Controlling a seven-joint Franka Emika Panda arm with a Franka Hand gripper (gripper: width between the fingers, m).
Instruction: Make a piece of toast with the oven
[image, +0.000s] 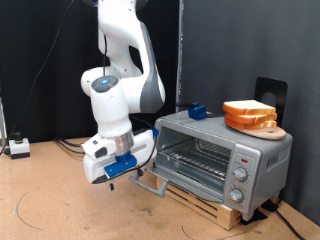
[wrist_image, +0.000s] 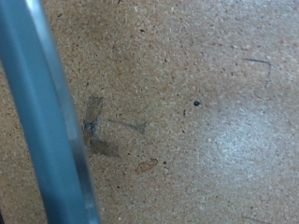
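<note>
Exterior view: hand (image: 112, 174) low at the left of the oven (image: 222, 155), just beside the open glass door (image: 150, 181), which is only partly lowered. Fingers open; nothing visibly gripped. Wire rack (image: 200, 157) bare inside. Stack of bread slices (image: 250, 116) on a round board (image: 270, 131) atop the oven, toward its right; blue object (image: 197, 110) on the far left corner. Whole oven raised on a wooden pallet (image: 205, 202).

Wrist view: only speckled tabletop (wrist_image: 206, 103), with a blurred blue-grey bar (wrist_image: 51, 121) running across.
</note>
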